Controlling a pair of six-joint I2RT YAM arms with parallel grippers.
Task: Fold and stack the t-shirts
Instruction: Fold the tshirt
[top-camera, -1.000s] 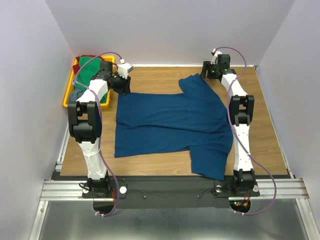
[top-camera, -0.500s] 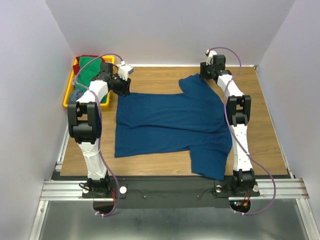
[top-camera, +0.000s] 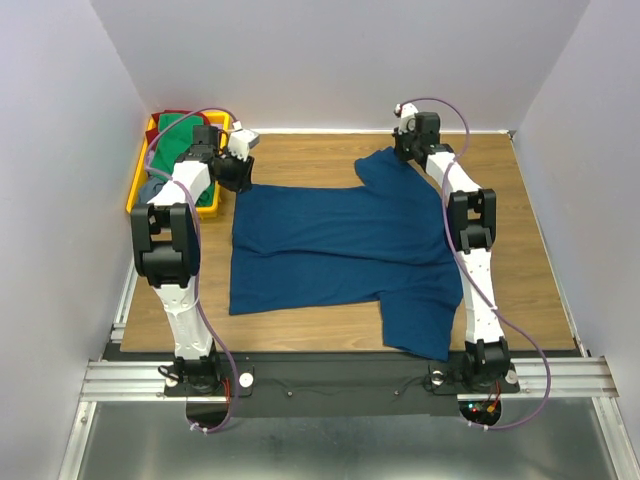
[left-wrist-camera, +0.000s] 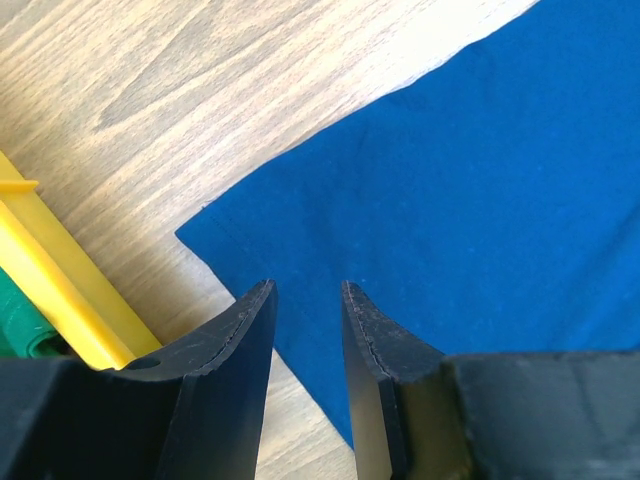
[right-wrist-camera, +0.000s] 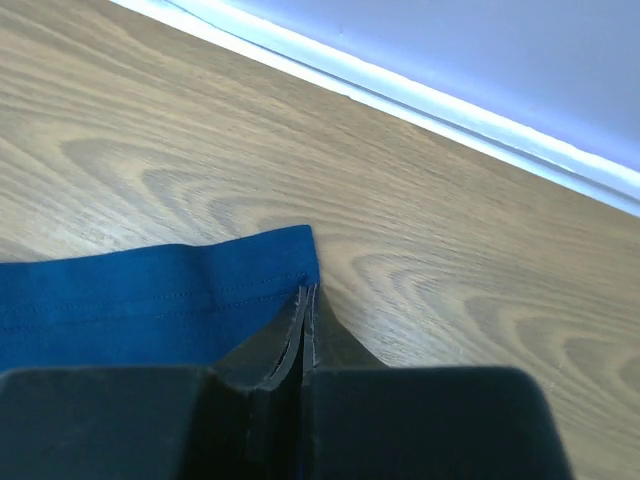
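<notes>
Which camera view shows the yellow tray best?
Top external: the tray shows nearly its full outline, with shirts piled inside. Left wrist catches only a strip of its yellow rim; right wrist shows none of it.

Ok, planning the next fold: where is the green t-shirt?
Top view: the green t-shirt lies in the yellow tray at the table's far-left corner, just left of the left gripper.

The right gripper (right-wrist-camera: 308, 292) slid left onto the blue t-shirt (top-camera: 340, 235), the left gripper (left-wrist-camera: 305, 290) edged toward the yellow tray (top-camera: 134, 192)
</notes>
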